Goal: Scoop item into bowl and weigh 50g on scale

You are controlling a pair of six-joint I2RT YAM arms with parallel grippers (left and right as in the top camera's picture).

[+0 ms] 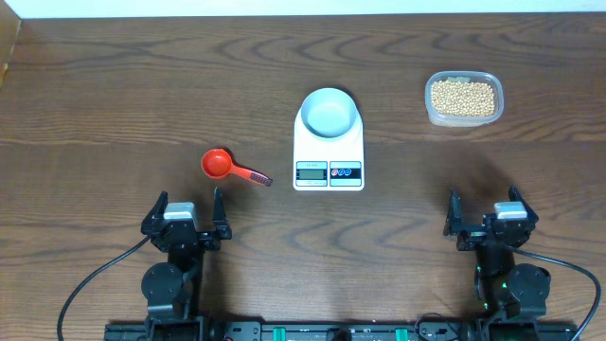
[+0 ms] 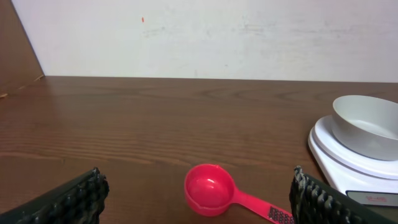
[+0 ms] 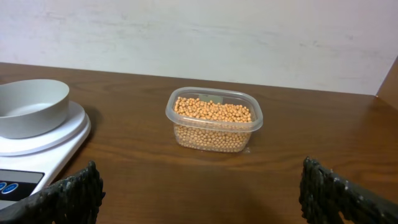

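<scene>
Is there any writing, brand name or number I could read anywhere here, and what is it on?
Nothing here reads clearly.
Display on the scale: any digits are too small to read.
Marks at its three buttons: blurred.
Dark markings on the handle of the red scoop: too blurred to read.
Bowl and tub of beans: no text visible.

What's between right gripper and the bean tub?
No. Only bare brown wooden table between the right gripper and the clear plastic tub of small tan beans; right wrist view shows it.
</scene>
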